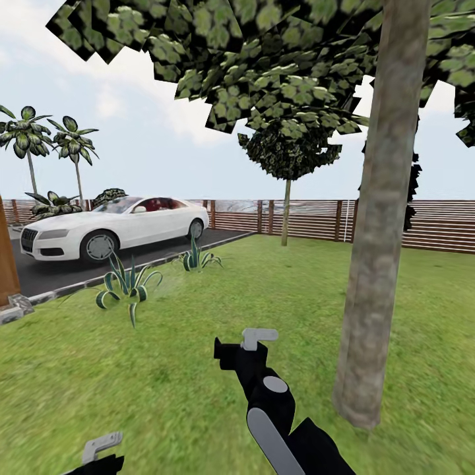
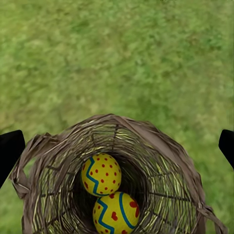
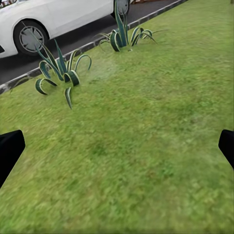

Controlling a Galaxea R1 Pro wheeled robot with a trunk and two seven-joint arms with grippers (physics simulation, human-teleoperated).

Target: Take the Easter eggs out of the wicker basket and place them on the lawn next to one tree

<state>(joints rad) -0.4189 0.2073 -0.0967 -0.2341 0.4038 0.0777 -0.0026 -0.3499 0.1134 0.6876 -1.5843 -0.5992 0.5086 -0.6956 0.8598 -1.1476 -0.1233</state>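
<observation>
In the left wrist view the wicker basket (image 2: 163, 144) sits on the lawn (image 2: 117, 53) straight below my left gripper (image 2: 117, 146), whose dark fingertips (image 2: 9, 151) stand wide apart at the picture's edges, open and empty. Two yellow Easter eggs lie in it side by side, one (image 2: 101, 174) in the middle and one (image 2: 115, 213) nearer the rim. My right gripper (image 3: 117, 151) is open over bare grass. In the head view my right gripper (image 1: 257, 338) hangs left of the thick grey-brown tree (image 1: 379, 251), and my left gripper (image 1: 101, 447) is at the lower left edge.
A white car (image 1: 112, 227) stands on the dark driveway (image 1: 53, 270) at the left behind a kerb. Two spiky striped plants (image 1: 128, 284) (image 1: 196, 258) grow near it. A brown slat fence (image 1: 435, 224) and a thin tree (image 1: 286, 211) close the far side. Open grass (image 1: 165, 369) lies around my arms.
</observation>
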